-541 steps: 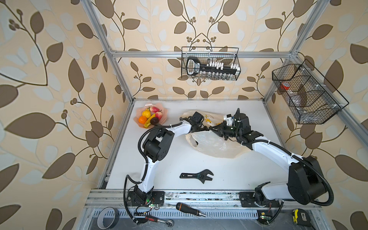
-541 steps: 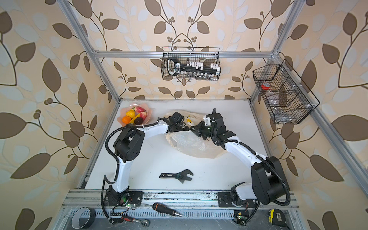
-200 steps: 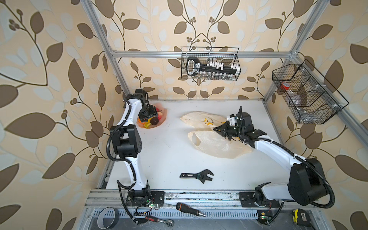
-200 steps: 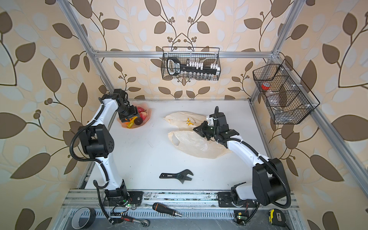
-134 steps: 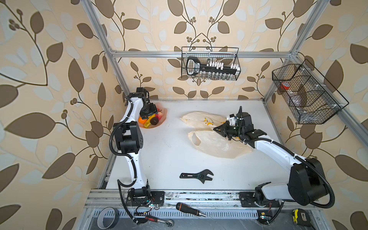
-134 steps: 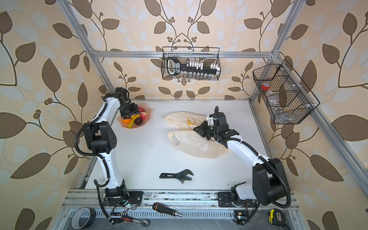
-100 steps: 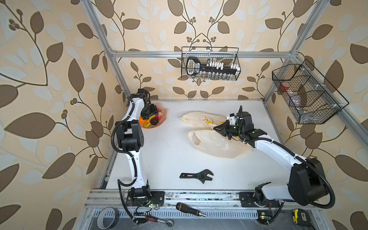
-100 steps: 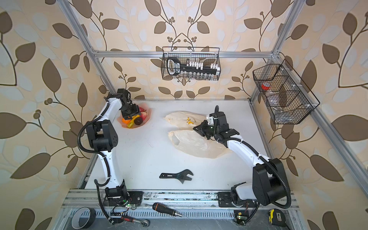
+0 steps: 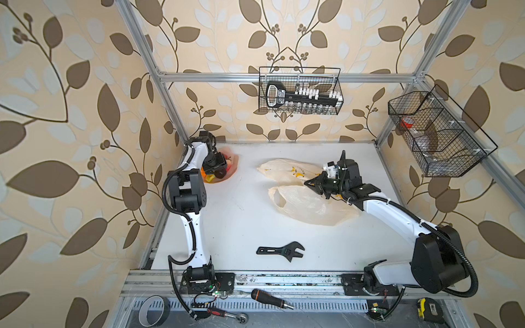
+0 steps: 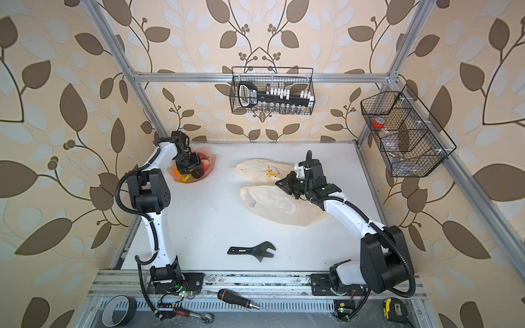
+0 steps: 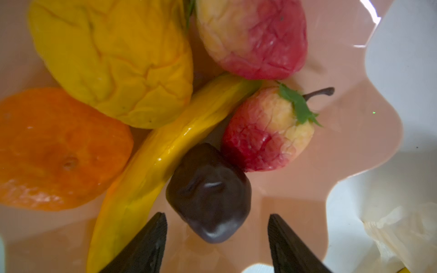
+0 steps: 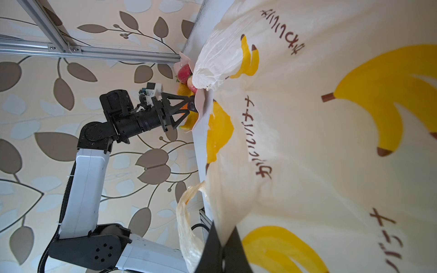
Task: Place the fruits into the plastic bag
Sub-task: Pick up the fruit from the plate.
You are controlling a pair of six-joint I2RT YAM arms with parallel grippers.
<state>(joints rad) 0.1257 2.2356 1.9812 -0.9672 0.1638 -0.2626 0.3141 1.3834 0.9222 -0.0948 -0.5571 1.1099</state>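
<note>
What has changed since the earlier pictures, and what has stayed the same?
The left gripper left the plastic bag and swung to the pink dish; its jaws stand open around the dark fruit. The right gripper stays shut on the plastic bag; wrench unmoved.

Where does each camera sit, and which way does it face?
Top views: high in front, looking down on the table; both arms show.
Left wrist: over the pink dish, facing the dark fruit; open left end effector shows.
Right wrist: looks across the plastic bag, pinched by the shut right end effector, toward the dish.
Shared: left end effector at the dish.
</note>
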